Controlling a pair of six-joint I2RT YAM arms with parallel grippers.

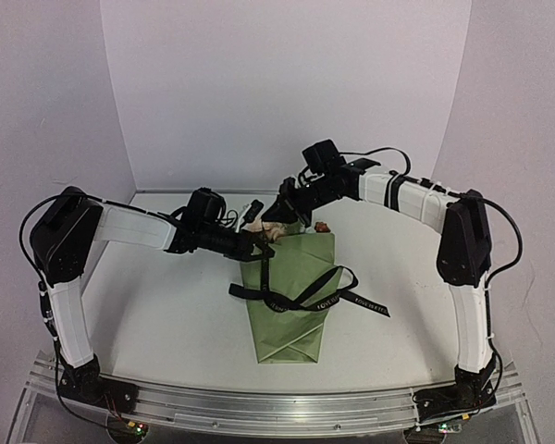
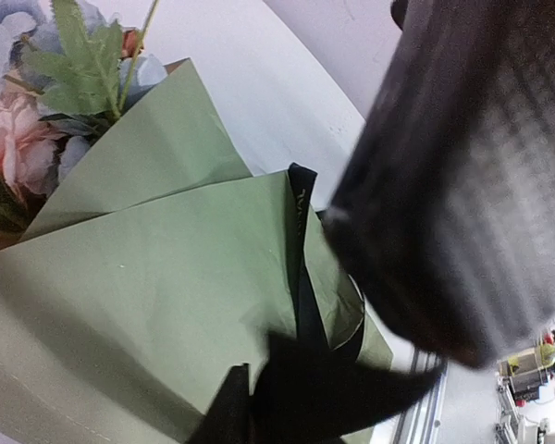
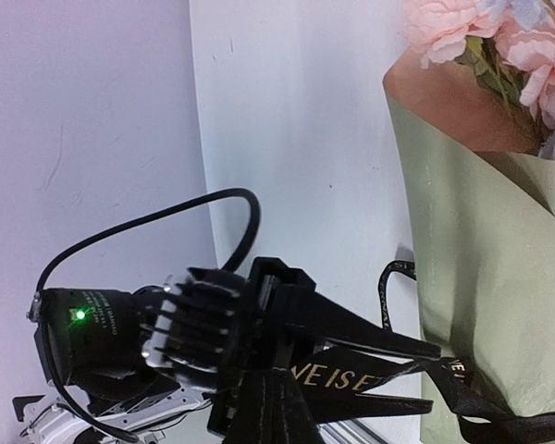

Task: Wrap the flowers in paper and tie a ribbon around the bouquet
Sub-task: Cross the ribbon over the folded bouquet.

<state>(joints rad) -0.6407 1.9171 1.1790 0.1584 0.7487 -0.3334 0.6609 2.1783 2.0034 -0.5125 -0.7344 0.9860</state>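
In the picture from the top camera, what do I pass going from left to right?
The left arm's elbow → bouquet → ribbon's loose end → right arm's elbow.

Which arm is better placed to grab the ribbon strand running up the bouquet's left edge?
Left, probably: the left gripper sits where the ribbon climbs the bouquet; the right gripper, jaws shut, hovers over the flowers.
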